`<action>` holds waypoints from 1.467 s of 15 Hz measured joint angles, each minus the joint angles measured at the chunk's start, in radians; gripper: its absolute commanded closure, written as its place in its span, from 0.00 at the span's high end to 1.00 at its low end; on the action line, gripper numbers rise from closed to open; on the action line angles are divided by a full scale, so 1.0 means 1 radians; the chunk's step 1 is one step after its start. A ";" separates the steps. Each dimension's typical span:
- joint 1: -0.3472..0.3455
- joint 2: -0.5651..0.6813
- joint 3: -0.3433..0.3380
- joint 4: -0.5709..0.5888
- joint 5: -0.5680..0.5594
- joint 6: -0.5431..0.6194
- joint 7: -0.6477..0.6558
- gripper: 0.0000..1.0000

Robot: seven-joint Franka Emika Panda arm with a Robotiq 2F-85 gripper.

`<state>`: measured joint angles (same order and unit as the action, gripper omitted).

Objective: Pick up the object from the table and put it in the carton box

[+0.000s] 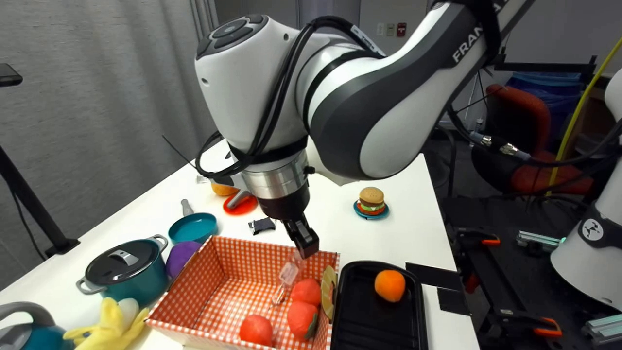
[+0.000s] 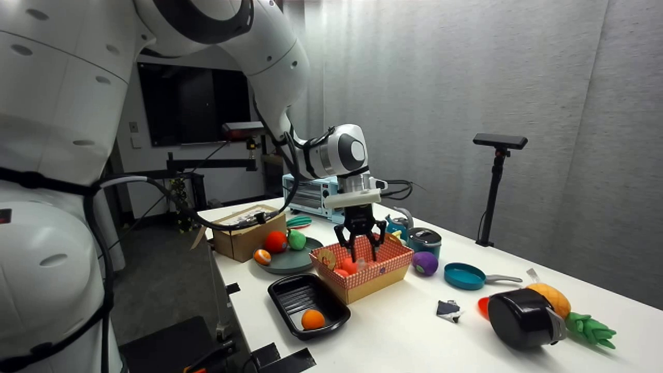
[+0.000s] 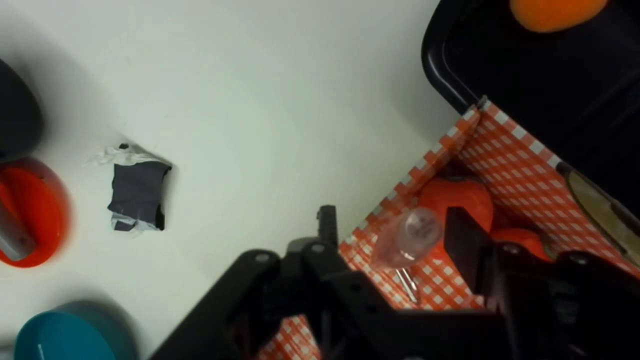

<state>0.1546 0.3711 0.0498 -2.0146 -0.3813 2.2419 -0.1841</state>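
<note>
The clear bottle-like plastic object (image 1: 288,273) sits tilted, ungripped, beneath the spread jaws of the black two-fingered gripper (image 1: 307,248), apparently within the red-and-white checkered carton box (image 1: 320,260); a low sideways swing could snag its rim, shoving it into the black rectangular tray (image 1: 359,311).

Gray curtain (image 1: 107,107), red chair (image 1: 522,112)

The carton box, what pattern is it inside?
Red-and-white checks line the inside of the carton box, showing best in an exterior view.
</note>
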 measured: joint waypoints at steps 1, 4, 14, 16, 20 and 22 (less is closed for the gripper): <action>0.000 0.000 -0.004 -0.009 0.000 0.000 0.005 0.97; -0.001 0.001 -0.014 -0.026 -0.003 -0.001 0.014 1.00; -0.002 -0.036 -0.018 -0.035 -0.003 -0.003 0.018 1.00; -0.001 -0.064 -0.012 -0.035 -0.003 -0.003 0.021 1.00; 0.002 -0.131 0.007 -0.038 -0.003 -0.004 0.044 1.00; 0.003 -0.168 0.016 -0.048 -0.003 -0.005 0.055 1.00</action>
<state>0.1573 0.2029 0.0660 -2.0622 -0.3848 2.2374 -0.1294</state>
